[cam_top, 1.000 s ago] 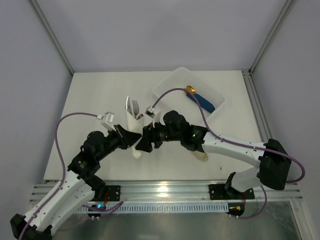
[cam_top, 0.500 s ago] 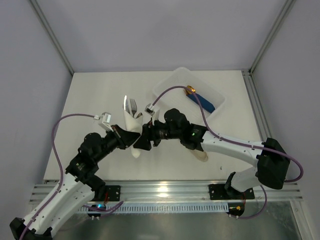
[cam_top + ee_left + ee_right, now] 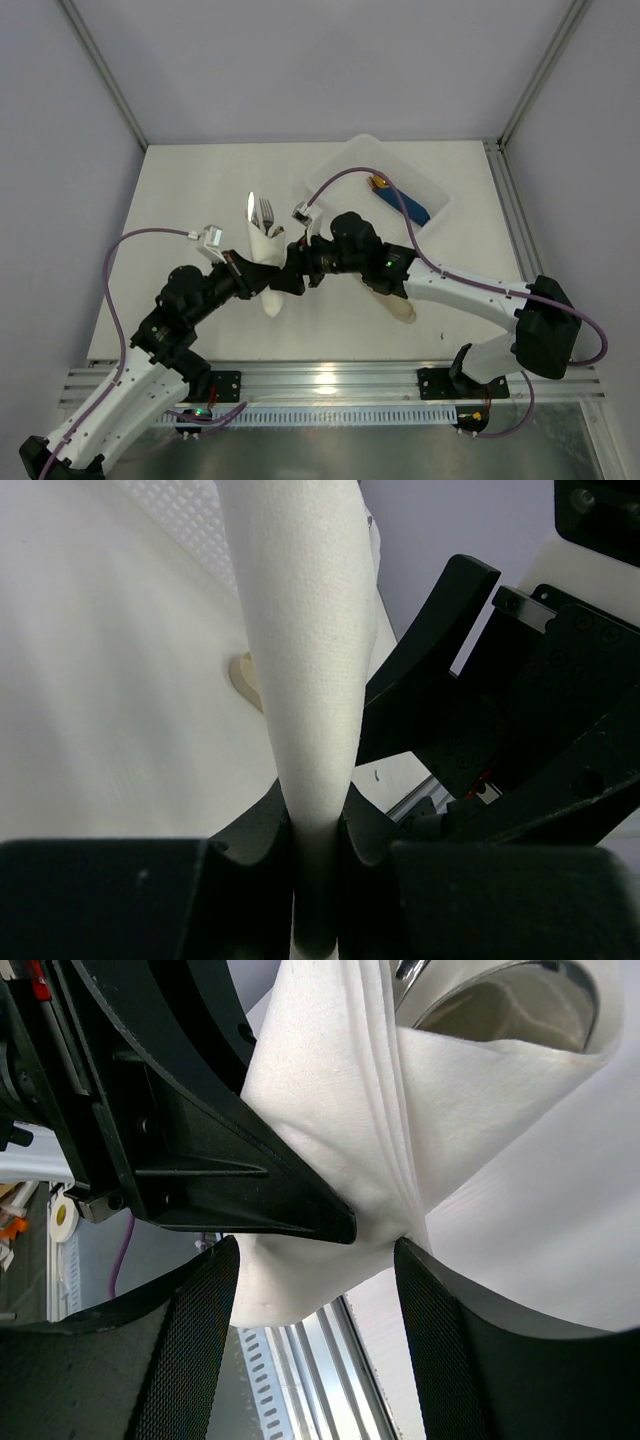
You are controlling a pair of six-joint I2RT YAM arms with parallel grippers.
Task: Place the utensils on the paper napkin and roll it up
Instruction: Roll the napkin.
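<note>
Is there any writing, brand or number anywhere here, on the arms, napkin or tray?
No text can be read in any view.
The paper napkin and the white tray show no print.
The small white cable tags are too small to tell.

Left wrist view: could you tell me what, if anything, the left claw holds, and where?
The left claw pinches the rolled paper napkin across its narrower lower part; the right claw stands open around it.

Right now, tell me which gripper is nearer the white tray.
Right. The right gripper sits at the rolled napkin on the tray's side; the left gripper clamps the napkin from the far side.
</note>
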